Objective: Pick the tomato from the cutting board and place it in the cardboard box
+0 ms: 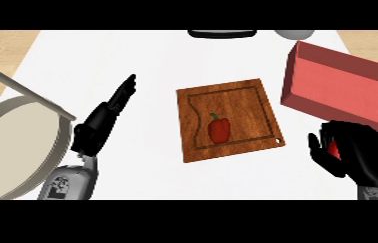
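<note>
A wooden cutting board [244, 98] lies in the middle of the white counter, with a red pepper [219, 130] on its lower half. My right hand [356, 154] is at the lower right, off the board's right edge, its fingers curled round a small red thing, the tomato [334, 150], which is mostly hidden. The reddish box [332, 82] stands just beyond that hand at the upper right, with its open top in view. My left hand [100, 126] rests open at the left of the board, fingers straight and pointing up and to the right.
A large round beige dish with a pale rim [29, 137] fills the left edge, close to my left forearm. A black object [221, 34] sits at the counter's far edge, and a grey bowl [295, 34] is beside it at the top right.
</note>
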Controlling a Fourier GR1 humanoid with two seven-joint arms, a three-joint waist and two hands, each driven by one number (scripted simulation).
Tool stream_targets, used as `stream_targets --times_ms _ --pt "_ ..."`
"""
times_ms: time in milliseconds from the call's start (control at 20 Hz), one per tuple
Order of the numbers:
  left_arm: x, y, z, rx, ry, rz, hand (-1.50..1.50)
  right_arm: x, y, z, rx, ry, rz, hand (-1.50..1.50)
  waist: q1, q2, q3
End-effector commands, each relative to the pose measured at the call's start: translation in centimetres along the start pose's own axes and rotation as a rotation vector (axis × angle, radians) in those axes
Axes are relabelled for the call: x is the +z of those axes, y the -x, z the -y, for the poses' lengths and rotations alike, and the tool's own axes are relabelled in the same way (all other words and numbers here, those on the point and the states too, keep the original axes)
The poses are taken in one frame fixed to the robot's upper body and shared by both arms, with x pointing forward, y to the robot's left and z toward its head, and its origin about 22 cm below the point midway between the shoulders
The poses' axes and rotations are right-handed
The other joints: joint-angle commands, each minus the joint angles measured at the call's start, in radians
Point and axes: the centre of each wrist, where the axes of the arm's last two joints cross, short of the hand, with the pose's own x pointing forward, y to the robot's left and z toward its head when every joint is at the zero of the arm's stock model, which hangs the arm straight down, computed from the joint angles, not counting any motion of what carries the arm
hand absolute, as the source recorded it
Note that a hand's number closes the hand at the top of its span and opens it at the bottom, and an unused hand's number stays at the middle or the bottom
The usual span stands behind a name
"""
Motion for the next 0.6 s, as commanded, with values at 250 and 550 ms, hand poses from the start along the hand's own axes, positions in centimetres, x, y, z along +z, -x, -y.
stream_targets --times_ms 250,550 --pt "-0.1 1.1 0.0 0.002 0.001 -0.009 0.0 5.8 -2.4 10.9 -0.143 0.161 0.094 1.5 -0.003 0.0 -0.001" --pt "-0.5 0.4 -0.8 0.013 0.013 -0.001 0.0 8.5 -1.7 14.7 -0.227 0.302 0.0 1.5 0.004 0.001 0.0"
